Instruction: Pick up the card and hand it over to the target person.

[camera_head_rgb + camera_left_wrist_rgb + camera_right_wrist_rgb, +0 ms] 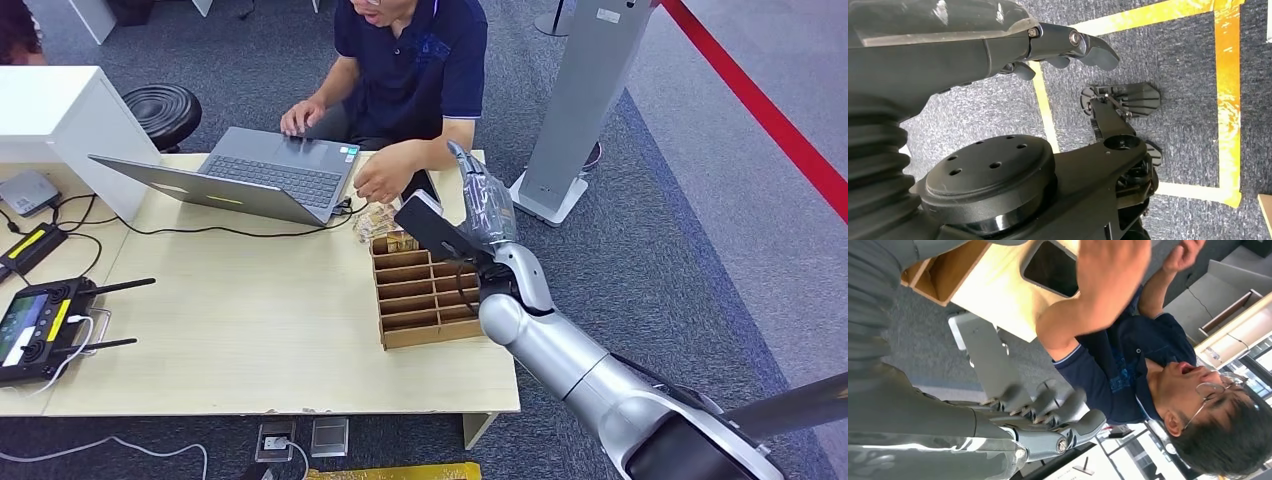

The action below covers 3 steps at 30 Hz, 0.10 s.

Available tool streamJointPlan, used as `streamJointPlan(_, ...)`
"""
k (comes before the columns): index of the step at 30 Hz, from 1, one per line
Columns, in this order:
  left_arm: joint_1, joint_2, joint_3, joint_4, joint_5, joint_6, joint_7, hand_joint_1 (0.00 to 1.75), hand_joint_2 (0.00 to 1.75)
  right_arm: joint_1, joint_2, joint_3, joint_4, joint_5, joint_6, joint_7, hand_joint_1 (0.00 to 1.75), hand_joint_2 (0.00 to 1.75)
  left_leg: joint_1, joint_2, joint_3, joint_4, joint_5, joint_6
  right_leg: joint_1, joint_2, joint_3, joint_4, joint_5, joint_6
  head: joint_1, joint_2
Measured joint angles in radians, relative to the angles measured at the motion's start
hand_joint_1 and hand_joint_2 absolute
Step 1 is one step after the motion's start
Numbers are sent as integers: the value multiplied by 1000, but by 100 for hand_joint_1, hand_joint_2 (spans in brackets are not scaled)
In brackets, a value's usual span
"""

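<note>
Cards, pale and loosely piled [376, 217], are seen at the far end of the brown cardboard compartment tray [420, 300], close to the far right corner of the light wooden table [250, 330]. That is where the task's thing lies, as far as can be judged. It sits right under the person's hand [385, 180], which is held low over the pile beside a black phone [421, 184].

The robot's right hand [487, 205] is raised upright above the tray's far right corner, just beside that person's hand. It looks to be placed there because pile and receiver are both within reach. In the right wrist view its grey fingers [1048, 405] are curled over the thick grey thumb and blurred. No card is made out between them, but whether something thin is pinched there cannot be told.

The left hand [1063, 50] is hung down at the robot's side over grey carpet, fingers curled in on nothing, kept out of the action.

An open grey laptop [260, 175] is worked by the person's other hand at the table's far edge, so attention may be split. If a card is not yet gripped, a careful pinch from a crowded pile is called for, with a human hand very near.
</note>
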Motion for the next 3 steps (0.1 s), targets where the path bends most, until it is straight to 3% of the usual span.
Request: streamJointPlan(3,5,1,-3,-1,-4,1,1,0,0,63,-26,-36,-82,-155,23,-68,0,175,0,-1,0,-1,0,0,0,-1,1,-1,0,0,0,0)
